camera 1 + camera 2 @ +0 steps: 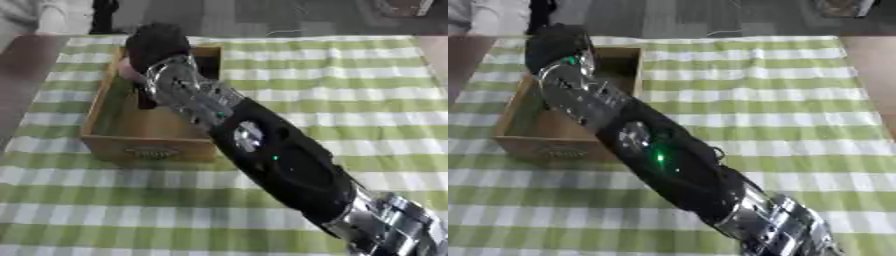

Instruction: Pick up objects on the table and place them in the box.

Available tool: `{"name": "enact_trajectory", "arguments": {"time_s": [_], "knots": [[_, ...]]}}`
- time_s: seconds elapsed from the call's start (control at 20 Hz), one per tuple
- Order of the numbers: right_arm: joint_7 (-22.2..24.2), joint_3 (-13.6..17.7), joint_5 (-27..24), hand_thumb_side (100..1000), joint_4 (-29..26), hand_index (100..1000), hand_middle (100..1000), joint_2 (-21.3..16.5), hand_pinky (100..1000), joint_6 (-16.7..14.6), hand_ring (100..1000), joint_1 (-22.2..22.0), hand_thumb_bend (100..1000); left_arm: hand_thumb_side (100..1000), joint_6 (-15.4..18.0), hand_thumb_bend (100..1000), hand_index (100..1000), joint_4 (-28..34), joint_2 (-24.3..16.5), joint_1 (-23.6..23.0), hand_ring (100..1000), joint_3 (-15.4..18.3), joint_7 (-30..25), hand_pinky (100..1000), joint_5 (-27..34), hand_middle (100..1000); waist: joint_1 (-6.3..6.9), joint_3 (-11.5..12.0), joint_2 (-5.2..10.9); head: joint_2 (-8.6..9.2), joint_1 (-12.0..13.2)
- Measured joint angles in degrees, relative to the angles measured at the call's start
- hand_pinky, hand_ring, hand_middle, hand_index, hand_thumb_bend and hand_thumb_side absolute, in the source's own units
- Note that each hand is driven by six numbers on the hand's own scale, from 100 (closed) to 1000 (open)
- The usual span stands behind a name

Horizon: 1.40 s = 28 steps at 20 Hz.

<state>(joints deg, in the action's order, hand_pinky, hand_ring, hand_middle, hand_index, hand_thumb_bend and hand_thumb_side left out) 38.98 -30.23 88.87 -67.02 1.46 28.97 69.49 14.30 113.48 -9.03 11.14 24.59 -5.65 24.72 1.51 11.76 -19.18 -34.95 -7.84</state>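
The right hand (156,46) is reaching from 5 o'clock over the wooden box (105,127); something pink (129,70) is showing under it, but whether it is grasping, I cannot tell.

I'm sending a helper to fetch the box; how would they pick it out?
Start at the table with its green and white checked cloth. On its far left part stands the box, an open wooden tray with low walls and a dark mark on its near wall. The right hand hangs over its far end; nothing else wooden stands on the cloth.
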Motion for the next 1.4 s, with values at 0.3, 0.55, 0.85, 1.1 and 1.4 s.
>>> {"name": "enact_trajectory", "arguments": {"time_s": [0.3,0.55,0.85,1.1,1.4], "knots": [[-3.1,1.8,2.0,376,5.0,625,464,2.1,645,2.7,702,-0.5,100,915,0.1,100,798,0.0,0.0,0.0,441,0.0,-0.1,470,0.0,505,0.01,0.2,-0.30,0.36,-0.3],[-3.9,2.6,1.2,441,6.6,802,591,2.6,695,3.7,763,-1.0,100,916,0.0,100,798,0.0,0.1,0.0,440,0.0,-0.2,469,0.0,505,0.00,0.2,-0.65,0.38,-0.3],[-2.3,2.7,-4.8,647,4.2,967,706,2.7,757,3.7,828,-1.0,107,916,0.0,100,798,0.0,0.5,0.0,439,0.0,-0.2,469,0.0,504,0.12,0.1,-0.82,0.38,-0.3],[-1.1,2.8,-6.3,633,1.3,1000,740,2.3,778,3.3,853,-1.0,742,914,-0.1,100,798,0.0,0.5,0.0,439,0.0,-0.4,469,0.0,504,0.19,-0.1,-0.83,0.37,-0.3],[-0.2,3.5,-5.3,633,-1.6,1000,752,1.6,785,2.4,857,-0.9,764,915,0.0,100,798,0.0,0.5,-0.1,439,0.0,-0.4,470,0.0,504,0.31,-0.2,-0.82,0.37,-0.3]]}}
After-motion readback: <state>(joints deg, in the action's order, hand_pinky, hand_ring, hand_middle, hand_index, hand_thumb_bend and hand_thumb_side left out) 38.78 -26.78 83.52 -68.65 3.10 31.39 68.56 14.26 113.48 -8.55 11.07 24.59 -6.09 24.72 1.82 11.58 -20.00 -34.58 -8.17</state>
